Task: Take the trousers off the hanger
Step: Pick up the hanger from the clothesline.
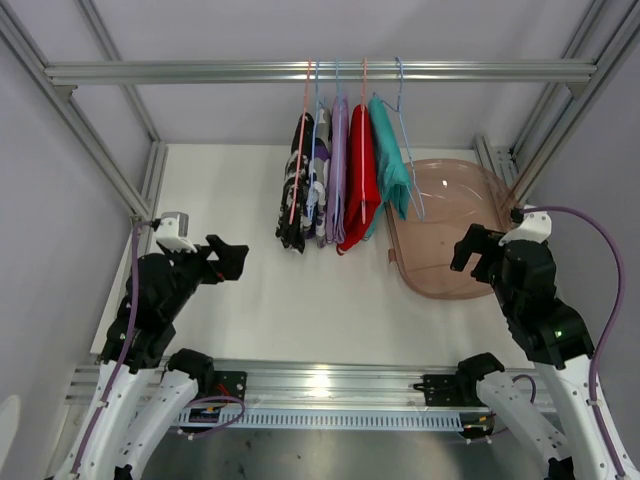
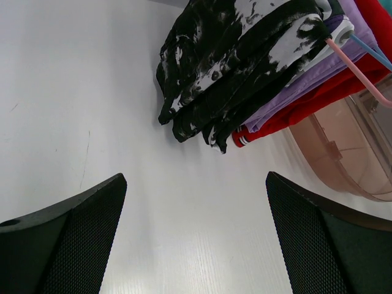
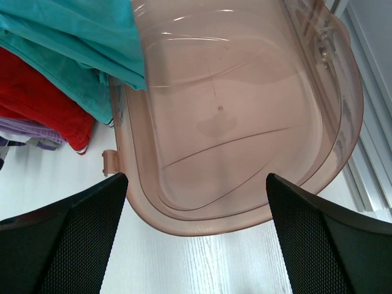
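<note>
Several trousers hang folded on thin hangers from the metal rail: black with white speckles, purple-and-white patterned, plain lilac, plain red, teal. The pink hanger carries the black pair. In the left wrist view the black pair hangs ahead with lilac and red behind. In the right wrist view teal and red show top left. My left gripper is open and empty, left of the trousers. My right gripper is open and empty, over the tub's near edge.
A clear brownish plastic tub lies on the white table at right, under the teal trousers; it fills the right wrist view. Metal frame posts stand at both back corners. A cable-track rail runs along the near edge.
</note>
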